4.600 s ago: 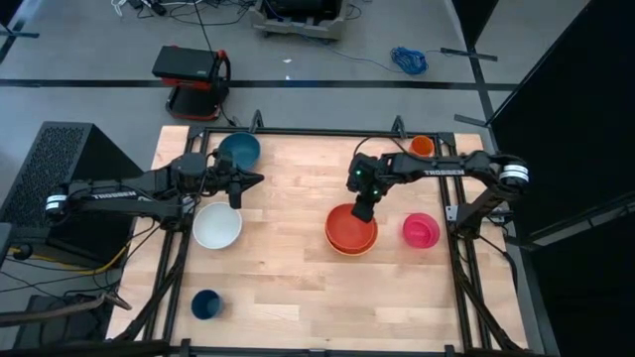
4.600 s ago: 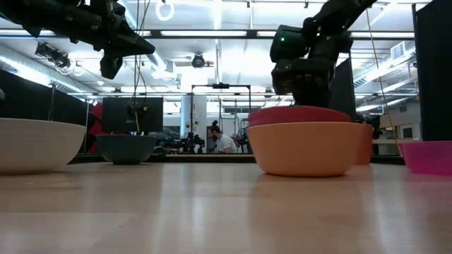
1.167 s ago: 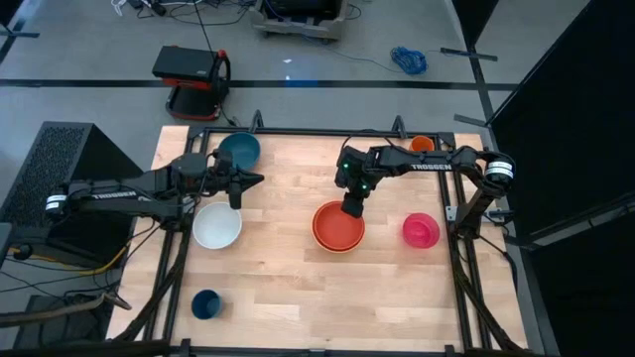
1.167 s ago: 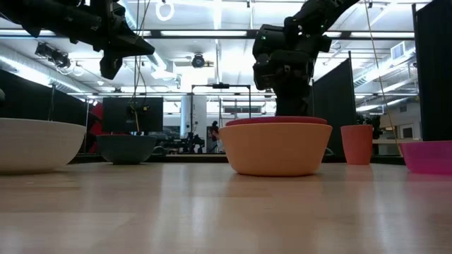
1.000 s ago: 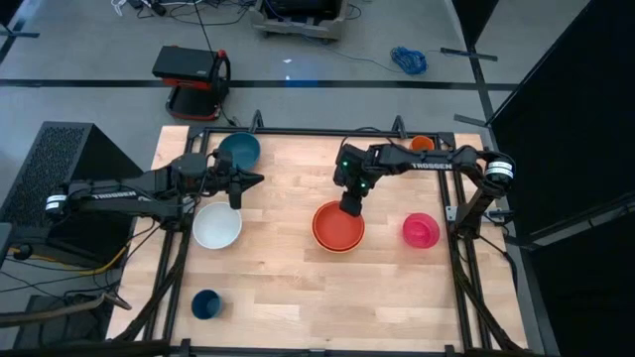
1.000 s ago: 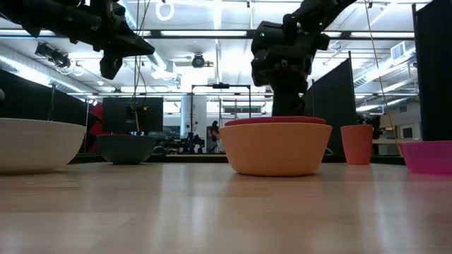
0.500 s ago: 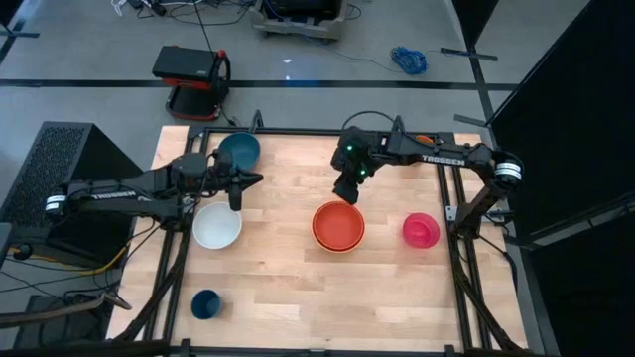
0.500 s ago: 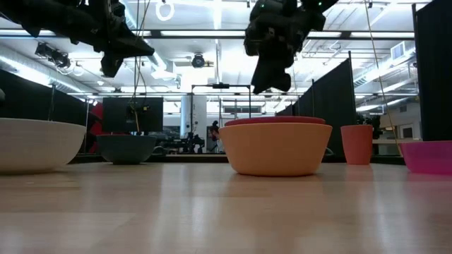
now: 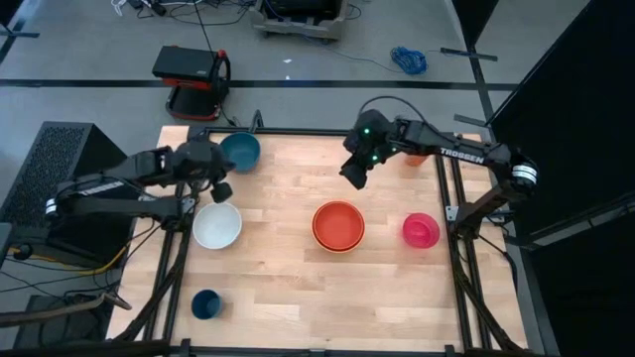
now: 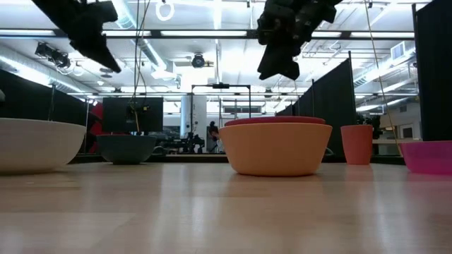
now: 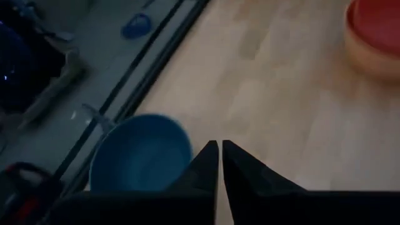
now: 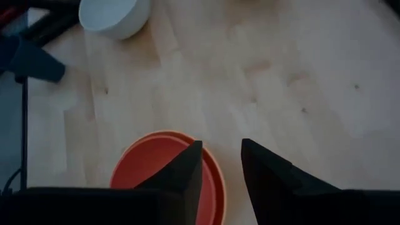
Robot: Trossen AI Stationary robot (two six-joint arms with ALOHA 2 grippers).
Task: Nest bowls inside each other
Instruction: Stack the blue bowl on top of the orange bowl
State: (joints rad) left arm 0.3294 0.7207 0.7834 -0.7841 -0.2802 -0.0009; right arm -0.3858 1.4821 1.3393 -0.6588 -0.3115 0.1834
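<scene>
Two grippers, both empty. The right gripper (image 12: 220,164) has its jaws parted with nothing between them, hanging above the table at about 12 o'clock from the red bowl (image 9: 338,222), which sits nested in the orange bowl (image 10: 275,148) near the table's middle. The left gripper (image 11: 219,164) shows its fingers almost together, a thin slit left, holding nothing; it hovers between the teal-blue bowl (image 9: 239,150) at 12 o'clock and the white bowl (image 9: 216,225) at 6 o'clock. The pink bowl (image 9: 420,230) stands alone at 3 o'clock of the nested pair.

Risk, as I judge it: with its jaws this narrow, the left gripper could strike a rim instead of straddling it and shove the bowl off the edge. Both arms reach inward from the table's sides, wrists angled downward, well above the wood.
</scene>
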